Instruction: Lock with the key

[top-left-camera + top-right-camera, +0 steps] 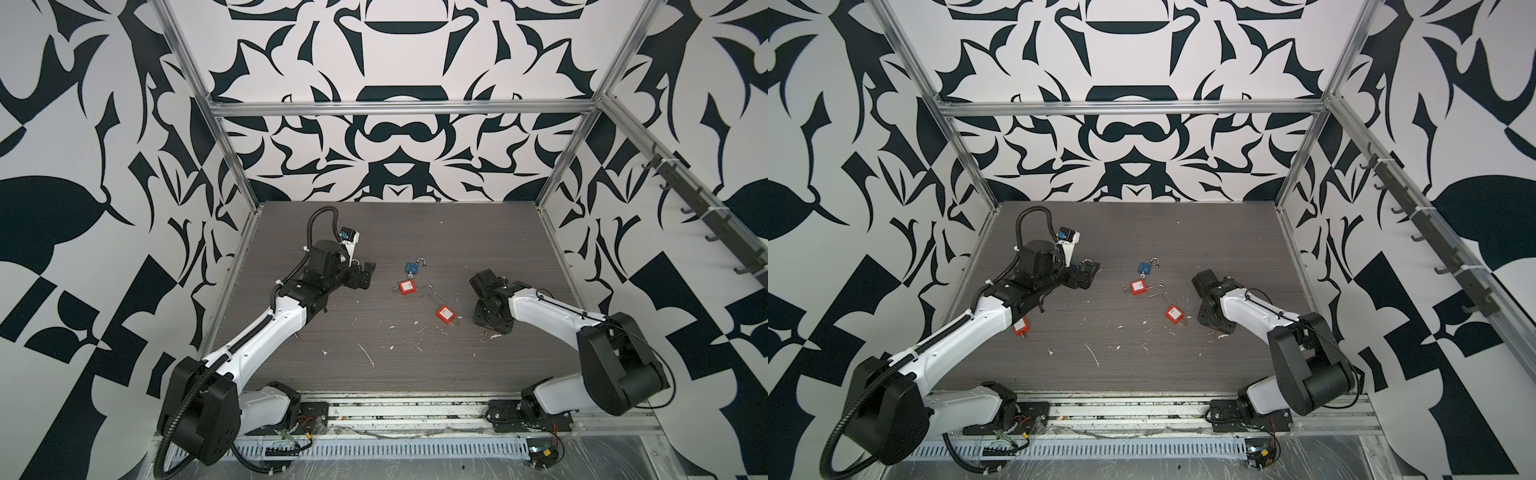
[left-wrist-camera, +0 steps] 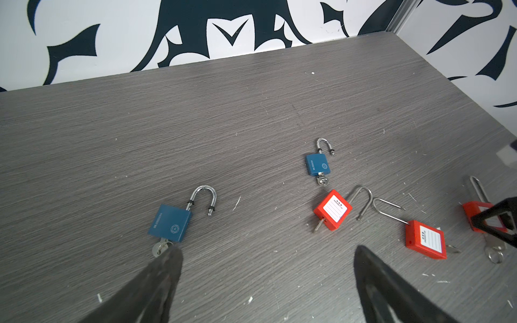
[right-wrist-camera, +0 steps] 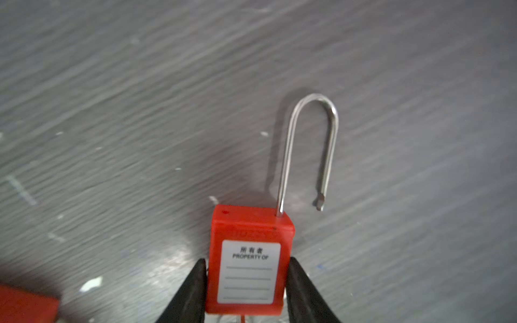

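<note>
I count six padlocks on the surface (image 1: 415, 365): two blue and four red. Every shackle I can make out stands open.

My right claw (image 3: 247, 261) is part open around a red padlock (image 3: 251, 232), with one finger at each side of its body and the label facing the wrist camera. Its shackle (image 3: 310, 139) points away from the claw, the free end clear of the body. In both top views the claw hides that lock, and only its key ring (image 1: 484, 337) pokes out on the near side.

My left claw (image 2: 267, 251) is spread wide and holds nothing. One fingertip, well above the surface, only lines up in the wrist view with the key (image 2: 161, 249) in the nearer blue padlock (image 2: 170, 221).

The farther blue padlock (image 1: 412, 267) lies near the middle of the surface. The middle red padlock (image 1: 407, 287) lies just beside it on my side. The third red padlock (image 1: 445, 313) lies between those two and the right arm, its shackle tip close to the middle red one's.

The fourth red padlock (image 1: 1020, 327) lies partly under my left forearm and shows in a top view only.

In the left wrist view I count five keys, one seated in the base of each of the five locks visible there. I cannot tell whether the fourth red one has a key.
</note>
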You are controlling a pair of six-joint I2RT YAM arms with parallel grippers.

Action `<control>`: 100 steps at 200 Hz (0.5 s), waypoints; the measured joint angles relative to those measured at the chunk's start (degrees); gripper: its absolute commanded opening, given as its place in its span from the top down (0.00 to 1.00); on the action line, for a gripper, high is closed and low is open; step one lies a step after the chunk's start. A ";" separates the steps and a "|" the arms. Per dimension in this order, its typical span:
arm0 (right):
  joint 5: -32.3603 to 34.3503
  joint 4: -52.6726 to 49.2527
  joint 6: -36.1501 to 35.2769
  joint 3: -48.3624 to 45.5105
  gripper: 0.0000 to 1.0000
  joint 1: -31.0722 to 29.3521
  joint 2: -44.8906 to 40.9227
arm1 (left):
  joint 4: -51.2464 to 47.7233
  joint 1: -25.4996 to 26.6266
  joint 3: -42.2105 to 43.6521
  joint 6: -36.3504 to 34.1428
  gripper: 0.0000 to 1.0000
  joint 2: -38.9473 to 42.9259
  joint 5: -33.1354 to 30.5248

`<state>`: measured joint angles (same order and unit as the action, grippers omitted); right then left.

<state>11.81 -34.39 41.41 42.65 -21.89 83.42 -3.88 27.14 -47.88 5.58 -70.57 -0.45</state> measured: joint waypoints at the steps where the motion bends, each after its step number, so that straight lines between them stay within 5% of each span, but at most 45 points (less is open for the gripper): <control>1: -0.07 -0.02 -0.28 0.11 0.57 -0.02 0.07 | 0.00 0.00 -0.02 -0.02 0.02 -0.02 0.02; 56: -0.02 0.07 -9.01 0.35 0.35 -0.68 -0.68 | -0.28 0.55 -2.03 0.09 0.03 -1.20 0.85; 100: -0.24 1.16 -5.14 -3.56 0.38 -0.70 -3.30 | -0.22 1.36 -3.32 0.26 0.03 -2.10 1.62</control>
<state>11.57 -33.23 36.27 39.09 -22.59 80.12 -4.10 28.49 -51.20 5.85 -72.66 1.17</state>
